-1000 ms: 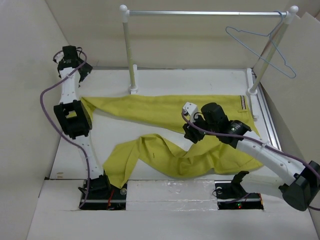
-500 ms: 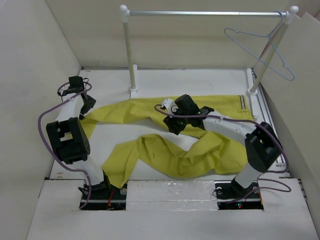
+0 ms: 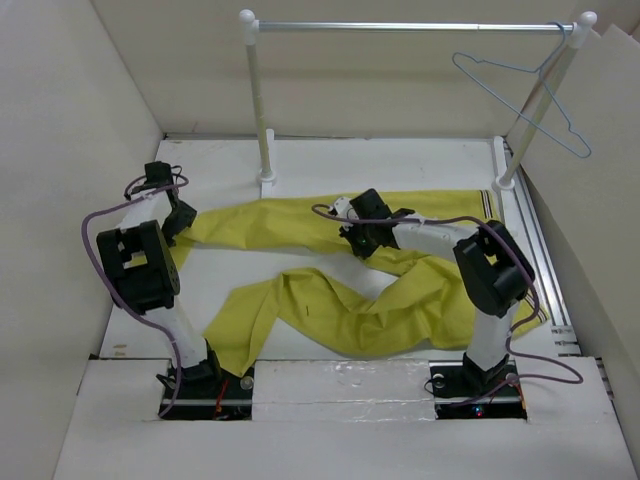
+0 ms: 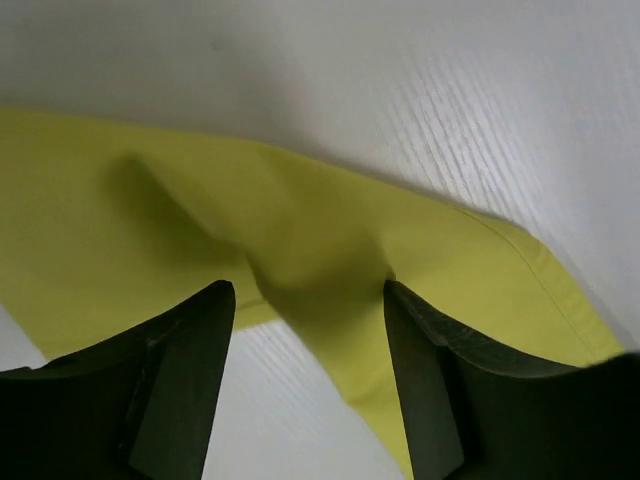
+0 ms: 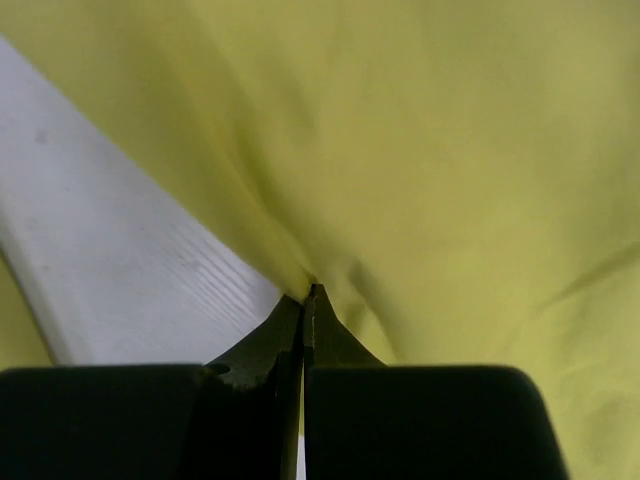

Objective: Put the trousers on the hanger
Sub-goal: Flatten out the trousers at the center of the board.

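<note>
Long mustard-yellow fabric trousers [image 3: 330, 305] sprawled on white table [image 3: 400, 160], thin blue-grey wire hanger [image 3: 520, 95] on rail [image 3: 400, 27] only in top view, wrist views reveal left gripper [image 4: 310, 330] spread astride a fold, perhaps touching, right gripper [image 5: 305, 300] pressed together, pinching trouser cloth

I have bare desk [image 3: 380, 165] to pass over between the rail [image 3: 410, 27] posts and the trousers [image 3: 340, 310]. The hanger [image 3: 497, 64] dangles beside the right post, and the side walls [image 3: 60, 200] close in left and right.
</note>
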You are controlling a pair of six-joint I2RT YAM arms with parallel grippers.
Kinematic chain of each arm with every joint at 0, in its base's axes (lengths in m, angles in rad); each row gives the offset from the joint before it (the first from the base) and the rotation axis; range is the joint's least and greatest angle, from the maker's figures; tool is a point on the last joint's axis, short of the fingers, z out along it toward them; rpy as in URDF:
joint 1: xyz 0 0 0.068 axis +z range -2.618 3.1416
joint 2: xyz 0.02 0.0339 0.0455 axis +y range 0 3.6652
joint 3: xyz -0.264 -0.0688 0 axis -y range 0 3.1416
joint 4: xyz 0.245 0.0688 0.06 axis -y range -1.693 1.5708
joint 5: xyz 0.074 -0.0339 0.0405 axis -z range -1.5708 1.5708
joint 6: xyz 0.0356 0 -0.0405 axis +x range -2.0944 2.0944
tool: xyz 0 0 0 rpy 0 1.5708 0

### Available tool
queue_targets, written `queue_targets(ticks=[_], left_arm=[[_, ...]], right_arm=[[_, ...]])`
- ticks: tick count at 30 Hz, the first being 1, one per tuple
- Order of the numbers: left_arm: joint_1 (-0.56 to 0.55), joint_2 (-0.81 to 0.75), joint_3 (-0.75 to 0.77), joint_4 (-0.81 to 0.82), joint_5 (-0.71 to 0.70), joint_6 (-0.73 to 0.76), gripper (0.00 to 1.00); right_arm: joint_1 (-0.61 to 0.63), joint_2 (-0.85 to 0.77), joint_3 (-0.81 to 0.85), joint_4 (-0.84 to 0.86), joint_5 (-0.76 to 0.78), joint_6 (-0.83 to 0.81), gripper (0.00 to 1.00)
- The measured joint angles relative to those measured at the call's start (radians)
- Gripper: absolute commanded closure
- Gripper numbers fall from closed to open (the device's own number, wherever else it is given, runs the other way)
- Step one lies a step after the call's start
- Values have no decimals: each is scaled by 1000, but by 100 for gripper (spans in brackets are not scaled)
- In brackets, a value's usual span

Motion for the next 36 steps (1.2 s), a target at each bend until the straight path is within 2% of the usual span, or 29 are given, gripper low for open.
queue_targets(ticks=[1,2,3,8,9,10,12,13,15,18,21,23,25,30,34,36], left_arm=[[0,35,14,-3,-1,2,84],[0,73,34,-4,2,-1,97],[0,109,58,-8,8,11,100],[-37,195,243,-79,83,31,100],[-54,198,295,-93,89,39,100],[-68,205,362,-106,95,47,87],[-88,230,505,-117,101,66,77],[-92,253,587,-130,97,69,66],[-90,291,697,-133,73,82,54],[-78,291,673,-144,21,85,54],[-56,214,454,-96,-3,85,53],[-34,150,308,-106,-8,84,48],[-17,106,235,-111,-10,82,47],[0,111,226,-89,-12,54,47],[-5,180,243,-31,20,-3,43],[-7,222,259,-8,37,-38,42]], right_arm=[[-15,-10,-13,13,8,7,100],[-31,-26,-33,21,14,14,100],[-45,-46,-53,22,17,17,100],[-102,-241,-163,20,-3,39,100],[-110,-270,-166,21,-6,40,97],[-118,-291,-167,22,-12,41,86],[-128,-300,-158,22,-22,40,73],[-128,-290,-153,15,-27,39,60],[-124,-254,-136,-9,-32,31,56],[-105,-201,-127,-40,-53,18,56],[-92,-209,-135,-58,-80,12,57],[-90,-222,-138,-60,-89,9,53],[-90,-231,-139,-61,-93,5,46],[-89,-243,-139,-62,-103,2,45],[-87,-250,-138,-66,-109,-3,32],[-86,-256,-139,-75,-111,-2,30]])
